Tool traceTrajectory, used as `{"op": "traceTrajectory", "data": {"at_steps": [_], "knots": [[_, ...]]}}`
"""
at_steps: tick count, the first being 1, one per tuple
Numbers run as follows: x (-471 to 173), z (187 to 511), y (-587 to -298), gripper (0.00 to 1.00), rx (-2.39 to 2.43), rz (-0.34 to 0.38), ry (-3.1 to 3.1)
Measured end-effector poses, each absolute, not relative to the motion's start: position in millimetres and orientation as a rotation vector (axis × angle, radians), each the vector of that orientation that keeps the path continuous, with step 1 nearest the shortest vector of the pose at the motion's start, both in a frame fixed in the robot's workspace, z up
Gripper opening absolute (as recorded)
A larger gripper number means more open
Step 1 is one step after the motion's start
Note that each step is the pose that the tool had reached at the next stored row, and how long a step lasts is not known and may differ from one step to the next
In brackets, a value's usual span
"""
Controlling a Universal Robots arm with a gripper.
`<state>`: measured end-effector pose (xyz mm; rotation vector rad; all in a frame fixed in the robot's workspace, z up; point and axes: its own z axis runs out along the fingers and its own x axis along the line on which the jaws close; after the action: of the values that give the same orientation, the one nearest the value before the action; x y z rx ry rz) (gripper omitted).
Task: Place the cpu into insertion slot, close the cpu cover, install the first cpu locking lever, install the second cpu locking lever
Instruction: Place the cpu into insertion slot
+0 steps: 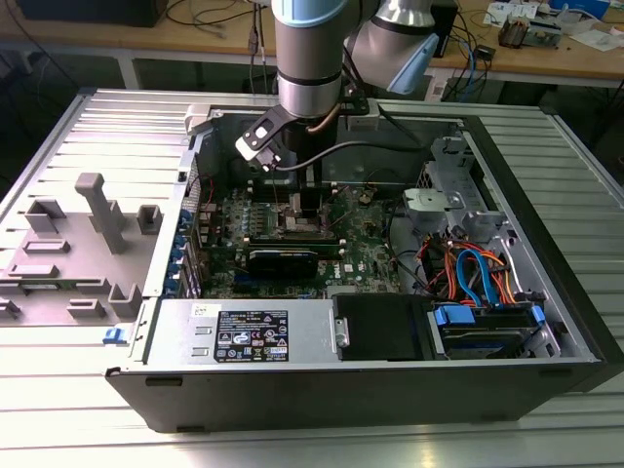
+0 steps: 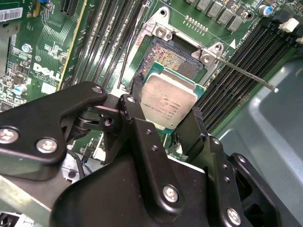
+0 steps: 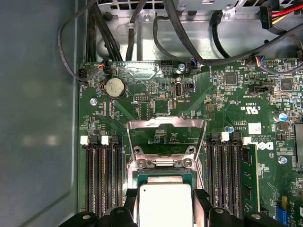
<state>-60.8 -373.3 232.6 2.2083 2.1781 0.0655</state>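
Silver-grey tubular robot arm with light-blue joint caps (image 1: 310, 58): last link vertical, wrist pointing straight down in the exterior view. Black metal two-finger end effector (image 2: 165, 101) below the wrist. Its black linkage fingers (image 2: 189, 130) are clamped on opposite edges of the cpu (image 2: 169, 94), a small flat square chip with a dull silver-grey top. Chip sits between the fingertips in both wrist views.

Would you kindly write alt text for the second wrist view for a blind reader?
A black gripper grips a small, flat, square chip with a dull silver-grey metal top by two opposite edges, over the open square socket with its brownish-gold pin field and silver rim. Green circuit board and long black memory slots flank it.
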Motion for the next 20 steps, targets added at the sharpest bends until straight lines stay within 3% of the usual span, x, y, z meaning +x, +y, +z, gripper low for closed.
{"op": "traceTrajectory", "data": {"at_steps": [20], "knots": [[-64.4, 216.0, -373.3, 0.55, 2.195, 0.073, 2.185]]}}
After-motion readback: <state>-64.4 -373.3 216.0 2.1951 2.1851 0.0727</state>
